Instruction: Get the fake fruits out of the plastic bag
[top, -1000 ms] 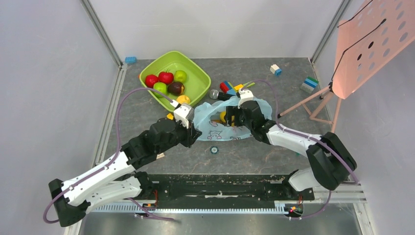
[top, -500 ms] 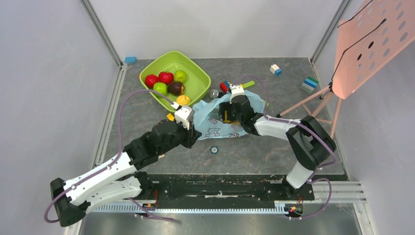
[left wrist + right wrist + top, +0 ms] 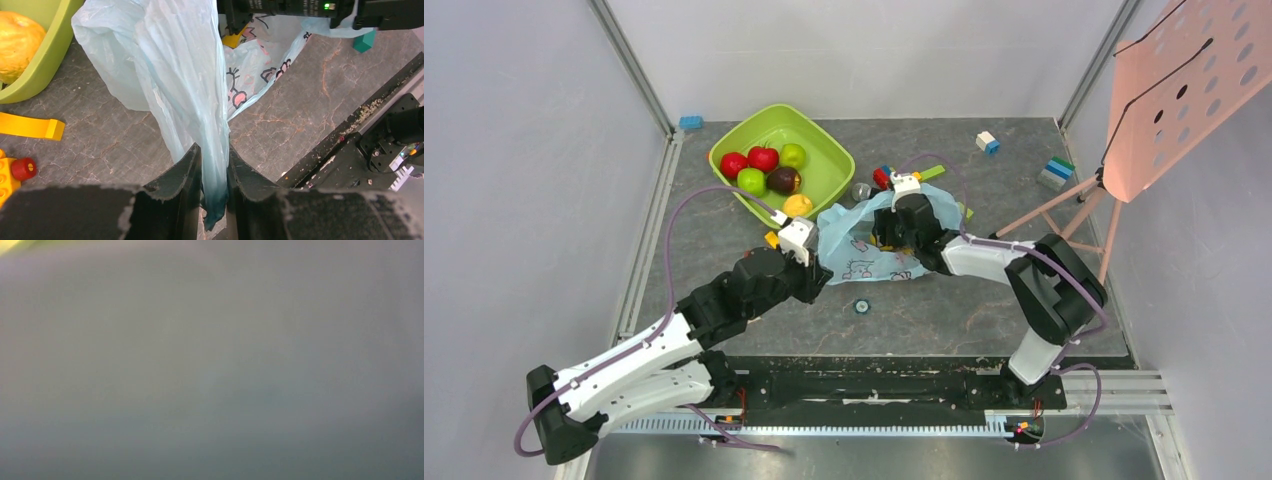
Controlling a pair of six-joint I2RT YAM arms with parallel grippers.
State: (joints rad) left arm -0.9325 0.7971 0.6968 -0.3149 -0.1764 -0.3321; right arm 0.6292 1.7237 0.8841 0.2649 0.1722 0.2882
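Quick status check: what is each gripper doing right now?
Left gripper: closed, pinching a fold of the plastic bag.
Right gripper: cannot tell; it is at the bag and its wrist view is all blur.

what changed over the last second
The right fingers pushed left, further into the plastic bag, with the elbow folding inward. The left fingers stay clamped on the bag's edge; the fake fruits in the green bowl have not moved.

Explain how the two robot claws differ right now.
The left gripper is shut on a bunched edge of the plastic bag; the right gripper pokes into the bag's opening, jaws hidden. The left wrist view is sharp; the right is grey blur. Both are at the bag.
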